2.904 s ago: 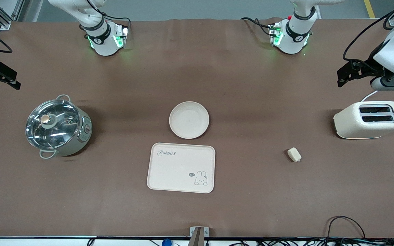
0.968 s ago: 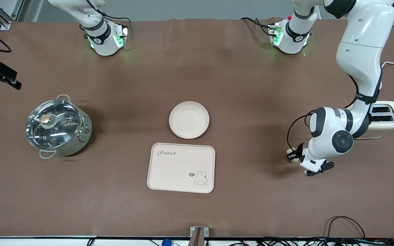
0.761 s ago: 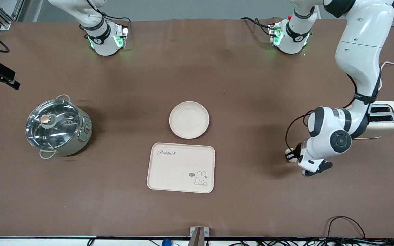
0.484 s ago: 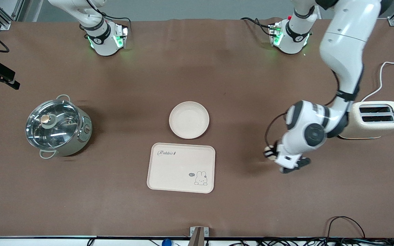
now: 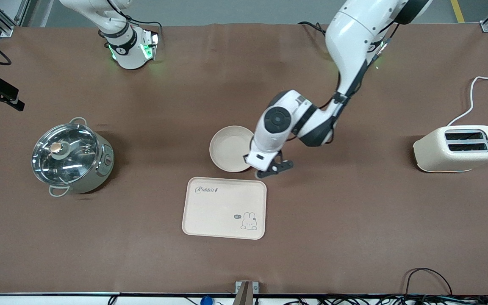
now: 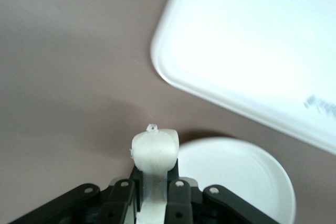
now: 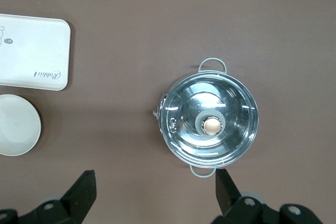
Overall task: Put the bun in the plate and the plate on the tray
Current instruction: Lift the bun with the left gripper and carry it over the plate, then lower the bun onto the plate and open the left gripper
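Observation:
My left gripper (image 5: 257, 168) is shut on the bun (image 6: 154, 149), a small cream-white lump held between its fingertips. It hangs over the plate's rim, at the edge toward the tray and the left arm's end. The round cream plate (image 5: 228, 148) is bare; it also shows in the left wrist view (image 6: 239, 182). The rectangular "Rabbit" tray (image 5: 224, 208) lies just nearer the front camera than the plate and is bare; part of it shows in the left wrist view (image 6: 247, 51). The bun is hidden under the hand in the front view. My right gripper (image 7: 152, 198) is open, high up, and waits.
A steel pot with a glass lid (image 5: 72, 156) stands toward the right arm's end; the right wrist view looks down on it (image 7: 210, 121). A cream toaster (image 5: 458, 148) with a white cord stands toward the left arm's end. Cables lie along the table's front edge.
My left arm came down on the bun near the toaster, shut on it and carried it across to the plate's edge. The right arm has not moved.

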Controlling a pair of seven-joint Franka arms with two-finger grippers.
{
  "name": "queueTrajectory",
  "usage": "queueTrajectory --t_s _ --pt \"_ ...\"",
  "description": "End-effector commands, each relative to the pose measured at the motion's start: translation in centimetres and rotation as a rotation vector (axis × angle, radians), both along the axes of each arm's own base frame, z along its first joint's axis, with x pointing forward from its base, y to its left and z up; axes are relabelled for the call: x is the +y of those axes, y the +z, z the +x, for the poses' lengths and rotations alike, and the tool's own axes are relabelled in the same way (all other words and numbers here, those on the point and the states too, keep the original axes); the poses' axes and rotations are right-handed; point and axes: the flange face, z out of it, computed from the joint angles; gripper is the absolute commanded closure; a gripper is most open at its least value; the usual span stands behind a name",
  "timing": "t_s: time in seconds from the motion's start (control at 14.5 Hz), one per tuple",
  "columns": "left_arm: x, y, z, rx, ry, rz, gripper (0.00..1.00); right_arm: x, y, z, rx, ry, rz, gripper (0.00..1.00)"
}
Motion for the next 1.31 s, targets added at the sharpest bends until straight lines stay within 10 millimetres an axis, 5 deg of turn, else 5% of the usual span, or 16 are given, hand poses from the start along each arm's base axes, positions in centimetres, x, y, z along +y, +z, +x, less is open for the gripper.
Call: queueTrajectory --t_s 0.0,0.14,0.21,0.28,0.35,0.48,0.62,0.9,1.11,1.24 --pt "-3.6 -0.6 -1.7 -0.027 -0.007 -0.026 0.79 -0.4 0.3 -0.5 0.000 0.000 0.015 0.00" --pt "-6.0 -2.5 -4.5 -0.010 -0.001 -0.019 0.67 -0.6 0.3 -0.5 -0.001 -0.002 0.013 0.00" --pt "-6.8 -3.1 -5.6 -0.002 -0.008 -0.012 0.47 -0.6 0.3 -0.6 0.007 -0.006 0.014 0.00" --pt "-7.2 -3.2 -6.0 -0.003 -0.003 -0.009 0.08 -0.4 0.2 -0.7 0.016 -0.008 0.017 0.00" --pt "-7.2 -2.5 -6.0 -0.012 -0.004 -0.009 0.00 -0.2 0.1 -0.9 0.030 -0.008 0.018 0.00" --pt "-6.2 1.0 -4.8 -0.025 0.003 0.007 0.00 0.4 -0.4 -1.1 0.059 0.001 0.019 0.00" --pt "-3.6 7.5 -2.5 -0.036 0.004 0.052 0.00 2.0 -1.7 -0.5 0.070 0.019 0.028 0.00" --pt "7.5 21.5 2.5 -0.102 -0.075 0.166 0.00 7.8 -4.9 2.0 0.088 -0.017 0.061 0.00" --pt "17.1 30.4 4.0 -0.149 -0.100 0.231 0.00 16.5 -10.5 4.4 0.100 -0.055 0.049 0.00" --pt "23.1 34.6 4.2 -0.153 -0.108 0.240 0.00 22.7 -14.5 4.8 0.091 -0.085 0.045 0.00"
